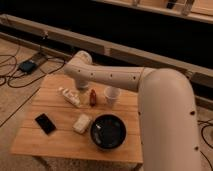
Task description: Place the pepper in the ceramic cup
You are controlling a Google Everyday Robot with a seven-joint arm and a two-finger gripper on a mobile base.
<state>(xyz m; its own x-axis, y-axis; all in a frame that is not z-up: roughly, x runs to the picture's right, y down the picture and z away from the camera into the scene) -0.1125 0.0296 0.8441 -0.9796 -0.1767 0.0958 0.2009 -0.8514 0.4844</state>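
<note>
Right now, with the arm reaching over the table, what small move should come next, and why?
Probably lower the gripper onto the pepper. The pepper sits on the table just left of the ceramic cup in the view, not in it, and the gripper hangs close above and left of the pepper.

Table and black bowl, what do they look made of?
Table: pale wood, matte, with plank seams showing. Black bowl: glossy, perhaps glazed ceramic or plastic, since light glints inside. The claw is in sight, hanging below the end of the arm over the table.
</note>
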